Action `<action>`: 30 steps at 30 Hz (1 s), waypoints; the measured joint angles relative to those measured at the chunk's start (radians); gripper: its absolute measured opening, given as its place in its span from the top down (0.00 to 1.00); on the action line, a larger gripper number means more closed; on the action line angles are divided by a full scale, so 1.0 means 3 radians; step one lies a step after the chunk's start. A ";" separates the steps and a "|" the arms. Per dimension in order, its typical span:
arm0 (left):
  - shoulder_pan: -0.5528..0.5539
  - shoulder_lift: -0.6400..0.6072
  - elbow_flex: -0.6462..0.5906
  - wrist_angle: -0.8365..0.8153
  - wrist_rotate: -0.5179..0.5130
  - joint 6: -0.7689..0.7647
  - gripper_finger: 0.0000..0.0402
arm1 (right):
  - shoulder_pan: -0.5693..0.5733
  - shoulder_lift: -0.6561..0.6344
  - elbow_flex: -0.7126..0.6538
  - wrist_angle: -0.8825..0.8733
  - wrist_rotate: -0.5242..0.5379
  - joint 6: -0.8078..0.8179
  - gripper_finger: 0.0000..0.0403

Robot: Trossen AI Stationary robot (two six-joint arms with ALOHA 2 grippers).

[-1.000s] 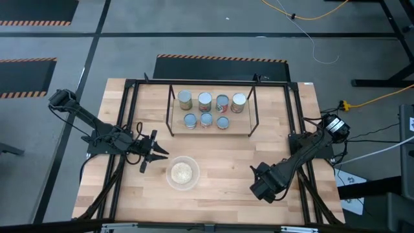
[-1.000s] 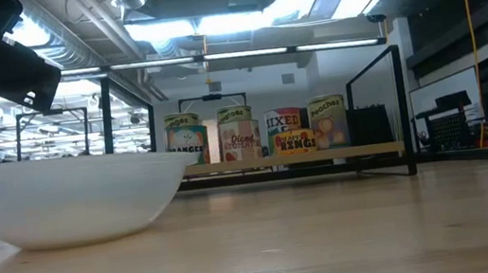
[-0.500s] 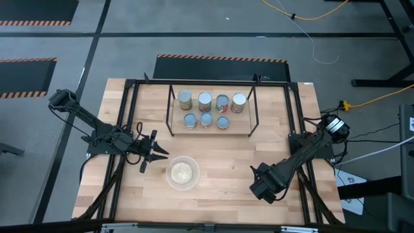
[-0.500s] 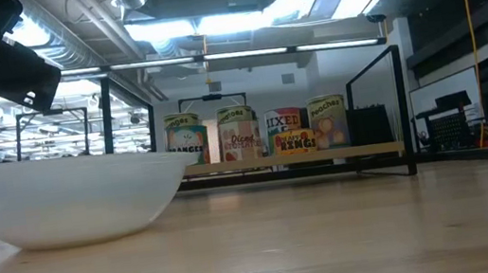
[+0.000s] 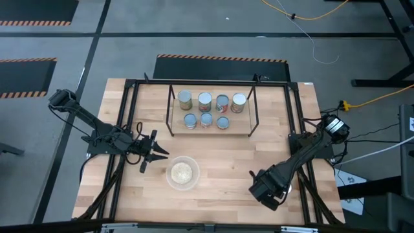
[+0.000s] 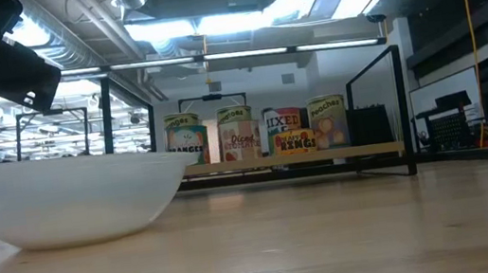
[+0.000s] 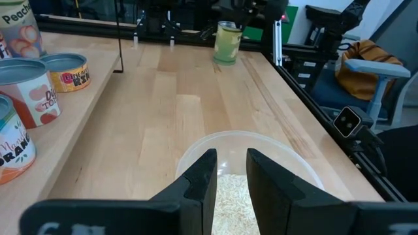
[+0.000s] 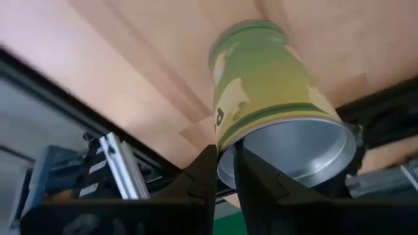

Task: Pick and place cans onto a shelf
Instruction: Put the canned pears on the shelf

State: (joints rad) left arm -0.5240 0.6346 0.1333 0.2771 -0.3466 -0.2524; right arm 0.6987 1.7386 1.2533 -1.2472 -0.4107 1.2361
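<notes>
Seven cans (image 5: 205,101) are seen on the shelf (image 5: 244,133) in the high view: four in the back row, three in the front row, near the tabletop's far edge. The eighth can (image 8: 271,98), green and yellow, is seen in the right wrist view, gripped at its rim by the right gripper (image 8: 224,171), jaws clenched on it, silver end toward the camera. In the high view that can is hidden under the right gripper (image 5: 266,188), near the front right corner of the tabletop (image 5: 226,162). It is also seen far off in the left wrist view (image 7: 226,42), standing clear of the tabletop's far side.

The left gripper (image 5: 154,153) is placed near the left edge, just beside the bowl (image 5: 183,173), fingers spread apart. In the left wrist view its fingers (image 7: 202,179) are seen parted above the bowl's rim (image 7: 307,163), with pale grains inside; can labels are readable at the side there. In the low view the bowl (image 6: 72,204) fills the left, with four labelled cans (image 6: 286,130) on the shelf (image 6: 361,151) behind; only the left gripper's fingers are shown there.
</notes>
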 joint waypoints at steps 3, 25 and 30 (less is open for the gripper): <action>0.0000 0.0000 0.0000 0.0000 0.0000 0.0000 0.81 | 0.0000 -0.0004 0.0005 0.0054 -0.0004 -0.0087 0.88; 0.0000 0.0000 0.0000 0.0000 -0.0029 0.0001 0.81 | -0.0164 0.0015 0.0441 0.0094 0.0469 -0.0601 1.00; 0.0000 -0.0001 0.0000 0.0000 -0.0029 0.0001 0.81 | -0.0348 0.0014 0.0714 0.0074 0.0624 -0.0881 1.00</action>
State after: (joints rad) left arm -0.5240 0.6342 0.1333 0.2771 -0.3553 -0.2520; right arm 0.5943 1.7428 1.4676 -1.2250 -0.2235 0.9717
